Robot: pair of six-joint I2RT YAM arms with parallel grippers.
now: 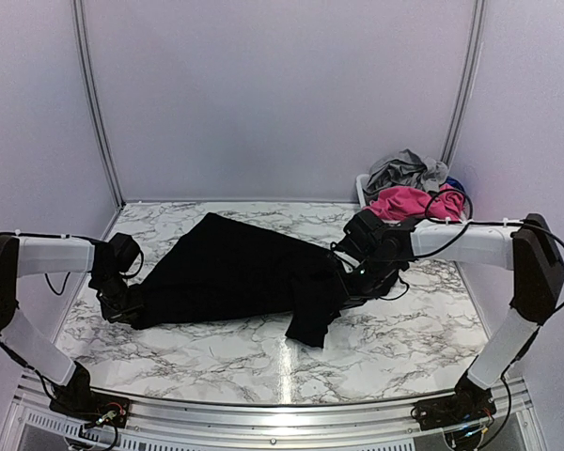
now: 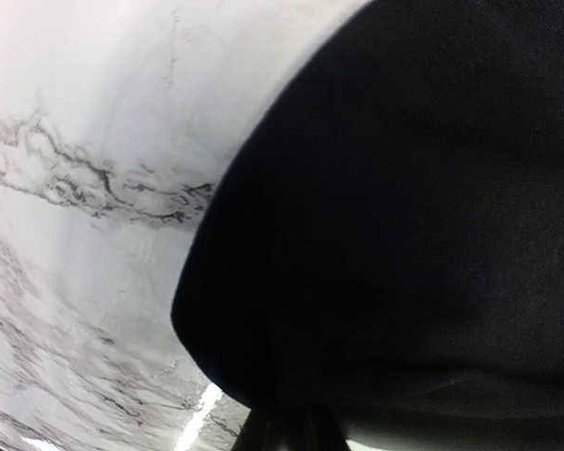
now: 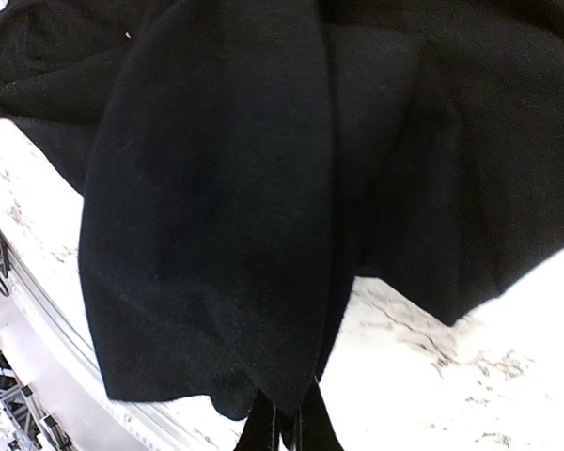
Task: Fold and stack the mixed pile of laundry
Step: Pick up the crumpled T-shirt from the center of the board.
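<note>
A large black cloth (image 1: 235,272) lies spread across the marble table (image 1: 216,352), with a fold hanging toward the front at its right end. My left gripper (image 1: 122,305) sits low at the cloth's left corner. In the left wrist view its narrow jaws (image 2: 291,430) are closed into the black cloth (image 2: 404,188). My right gripper (image 1: 351,287) is shut on the cloth's right side. In the right wrist view the pinched black cloth (image 3: 216,188) drapes down from that gripper (image 3: 287,425). The rest of the pile is at the back right: grey trousers (image 1: 404,169), a pink piece (image 1: 399,200) and a blue piece (image 1: 456,186).
A white basket (image 1: 362,188) holds those garments in the back right corner, close behind my right arm. Pale walls close off the back and both sides. A metal rail (image 1: 282,413) runs along the table's near edge.
</note>
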